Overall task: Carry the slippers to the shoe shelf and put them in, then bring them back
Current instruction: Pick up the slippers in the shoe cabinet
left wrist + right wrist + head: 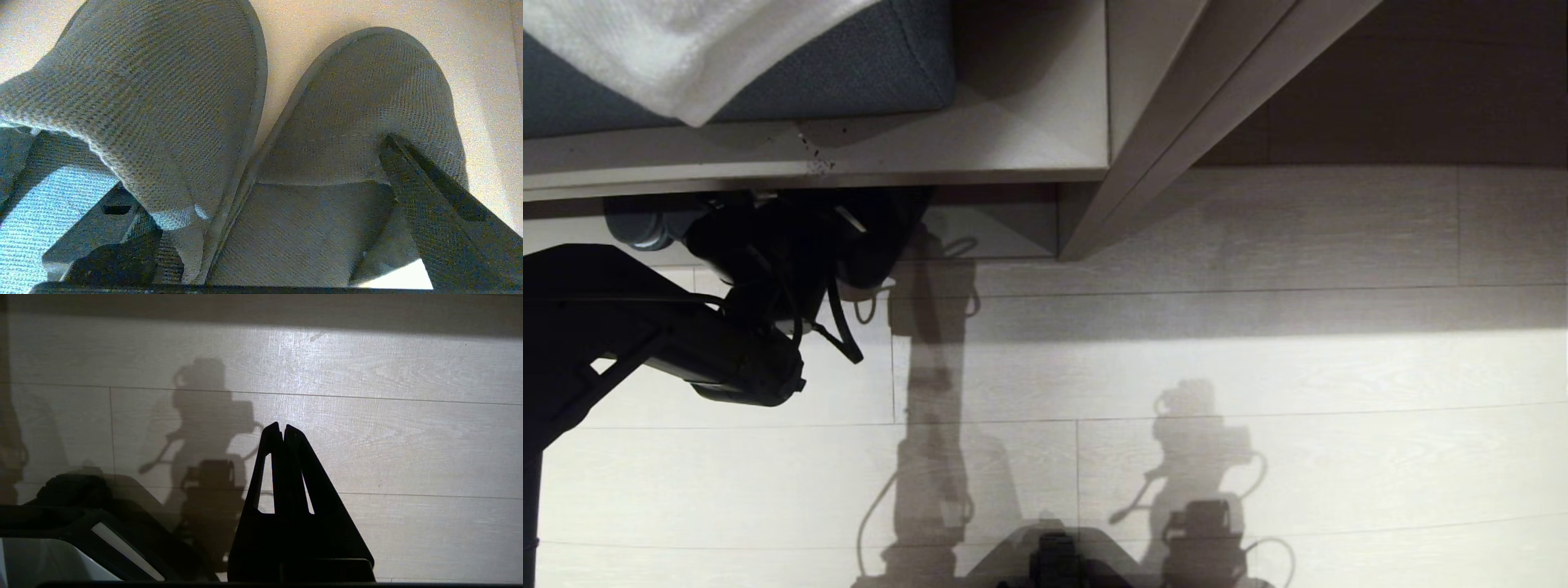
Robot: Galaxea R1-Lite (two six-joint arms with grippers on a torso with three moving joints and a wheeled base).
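Note:
The slippers lie side by side, toes away from the camera, on the pale floor of the shoe shelf (327, 16). The left slipper (163, 102) and the right slipper (347, 122) fill the left wrist view. My left gripper (261, 212) is open wide at their heel ends. One finger (433, 196) lies along the right slipper's outer side; the other finger (98, 232) sits under the left slipper's raised upper. In the head view my left arm (727, 343) reaches under the bench board into the shelf opening (1005, 229), which hides its fingers. My right gripper (282, 426) hangs shut over the floor.
A blue cushion (849, 65) with a white cloth (686, 49) lies on the bench top. An upright grey panel (1176, 106) stands to the right of the shelf. Pale wood floor (1258, 367) stretches in front. Part of the robot's base (61, 547) shows beside the right gripper.

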